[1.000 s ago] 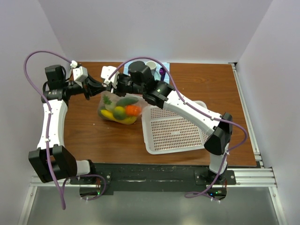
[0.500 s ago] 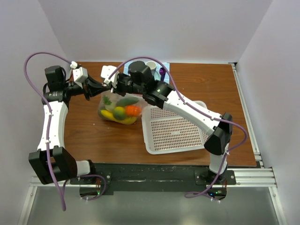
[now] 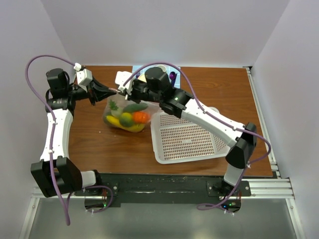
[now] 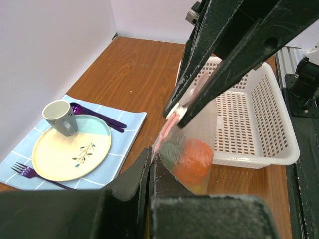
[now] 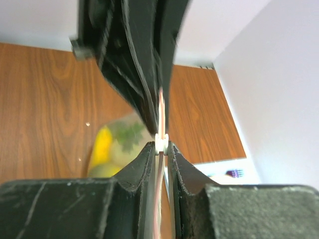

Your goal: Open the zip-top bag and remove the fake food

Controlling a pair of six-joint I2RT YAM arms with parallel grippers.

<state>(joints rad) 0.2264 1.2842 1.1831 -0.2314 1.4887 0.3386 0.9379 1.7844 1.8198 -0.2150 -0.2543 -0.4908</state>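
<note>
Under it all, a brown table (image 3: 94,144). Over it, two long arms bent in toward each other. Left arm (image 3: 52,129) straight up the left side, then turned right at the top. Right arm (image 3: 209,119) up from the near right, leaning far across the white basket (image 3: 184,139) to the back middle.

Between them, hanging by its top edge, the zip-top bag (image 3: 124,115), just left of the basket. Inside it, the fake food (image 3: 133,118): something orange, something yellow, some green.

Left pincer (image 3: 114,90) squeezed tight together on the pink strip of the bag. Right pincer (image 3: 121,90) tip to tip with it, pinched on the pink strip (image 4: 168,124) at the bag's top. A small white bit (image 5: 160,144) caught between its fingers (image 5: 137,169).

At the back, a blue mat (image 4: 127,124) with a plate (image 4: 72,147), cup (image 4: 60,117) and purple fork (image 4: 27,172), mostly hidden under the right arm from above. Food blurry through the crinkly plastic, each piece still easy to tell apart. Cannot tell if the bag's mouth is open at all.
</note>
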